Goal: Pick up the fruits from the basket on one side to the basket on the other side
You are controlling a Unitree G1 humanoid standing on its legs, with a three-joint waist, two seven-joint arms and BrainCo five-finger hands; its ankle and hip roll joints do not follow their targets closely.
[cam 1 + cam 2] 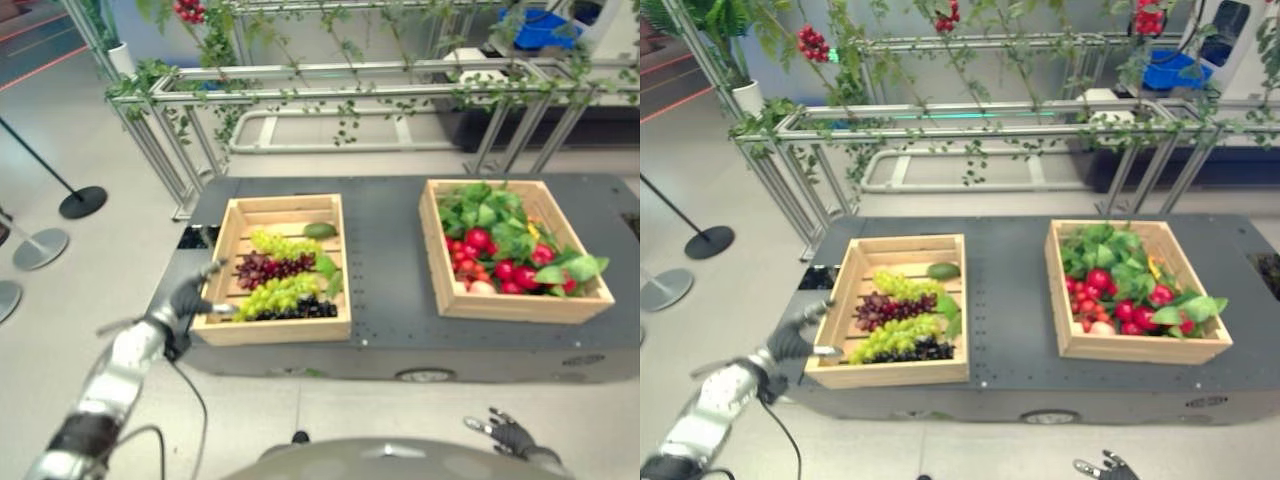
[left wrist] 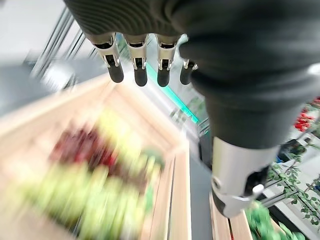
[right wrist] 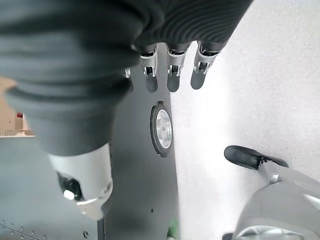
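Two wooden crates stand on a dark table (image 1: 385, 260). The left crate (image 1: 285, 207) holds green grapes (image 1: 280, 243), red grapes (image 1: 268, 268), dark grapes (image 1: 300, 310) and a green fruit (image 1: 320, 230). In the right crate (image 1: 520, 305) lie red fruits (image 1: 478, 238) among green leaves. My left hand (image 1: 190, 295) hovers at the left crate's front left corner, open and holding nothing; past its fingers (image 2: 140, 70) the grapes show blurred. My right hand (image 1: 510, 432) hangs low beside the table's front edge, open, fingers (image 3: 172, 75) straight over the floor.
A metal frame with trailing vines (image 1: 350, 95) runs behind the table. Stanchion bases (image 1: 82, 201) stand on the floor at the left. A blue bin (image 1: 535, 28) sits at the back right. A wheel (image 3: 161, 129) is set in the table's side.
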